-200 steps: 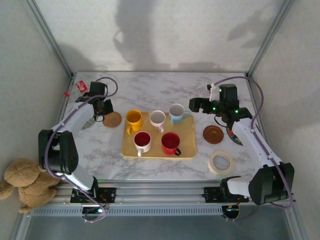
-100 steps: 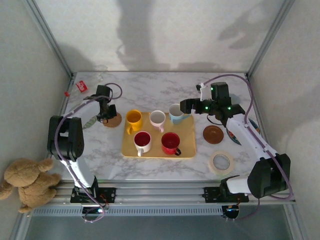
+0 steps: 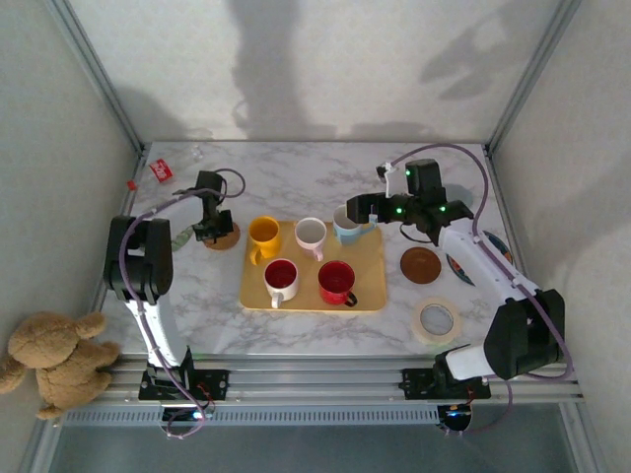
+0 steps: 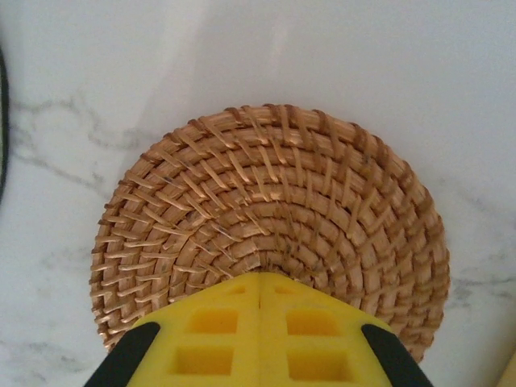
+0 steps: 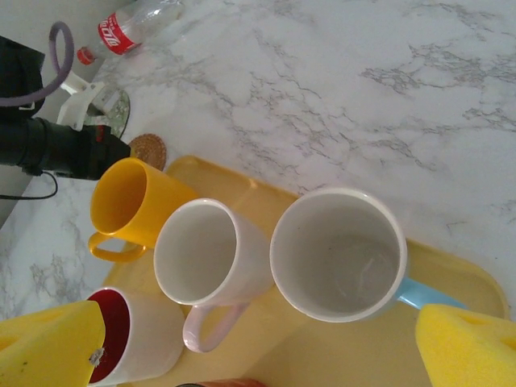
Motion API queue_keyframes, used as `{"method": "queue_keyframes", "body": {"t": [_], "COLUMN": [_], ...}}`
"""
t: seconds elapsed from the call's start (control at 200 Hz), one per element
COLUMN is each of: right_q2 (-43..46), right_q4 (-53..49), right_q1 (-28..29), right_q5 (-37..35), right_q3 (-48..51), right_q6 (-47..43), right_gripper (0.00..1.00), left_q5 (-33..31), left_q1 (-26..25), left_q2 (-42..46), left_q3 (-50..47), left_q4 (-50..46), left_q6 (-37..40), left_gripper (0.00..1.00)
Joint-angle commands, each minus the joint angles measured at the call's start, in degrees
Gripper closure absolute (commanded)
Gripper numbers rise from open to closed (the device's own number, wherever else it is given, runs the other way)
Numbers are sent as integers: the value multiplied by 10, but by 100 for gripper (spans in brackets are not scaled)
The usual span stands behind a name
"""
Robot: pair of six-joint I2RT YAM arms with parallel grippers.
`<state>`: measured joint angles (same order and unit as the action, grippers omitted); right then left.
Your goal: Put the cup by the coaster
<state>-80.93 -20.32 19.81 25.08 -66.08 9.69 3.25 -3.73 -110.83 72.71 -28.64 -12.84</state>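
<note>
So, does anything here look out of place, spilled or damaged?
Nothing looks spilled or broken; the cups stand upright on the tray. Two things seem foreign: a plastic bottle lies on its side at the far left corner of the table, and a teddy bear slumps outside the frame, near left.

I see my left arm (image 3: 138, 261) and right arm (image 3: 488, 261) in white shells with black joints, a purple cable (image 3: 455, 150) looping along each. The left pincer (image 4: 260, 282) has yellow fingers (image 4: 210, 347) with square pockets and black edges. The right pincer (image 5: 258, 347) has plain yellow fingers, and green lights (image 3: 397, 209) glow at its wrist.
</note>
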Motion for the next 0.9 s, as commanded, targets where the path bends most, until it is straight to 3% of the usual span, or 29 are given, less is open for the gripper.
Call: {"method": "queue_keyframes", "body": {"t": [0.0, 0.896], "right_q2": [-4, -11], "right_q4": [10, 15], "right_q1": [7, 10], "right_q5": [-17, -30], "right_q3": [-21, -30], "right_q6": [0, 22], "right_gripper": [1, 1], "left_q5": [-13, 133], "left_q1": [-3, -16], "left_q2": [-29, -204], "left_q3": [20, 242], "left_q4": [4, 12], "left_q6": [11, 18], "left_gripper": [100, 100]}}
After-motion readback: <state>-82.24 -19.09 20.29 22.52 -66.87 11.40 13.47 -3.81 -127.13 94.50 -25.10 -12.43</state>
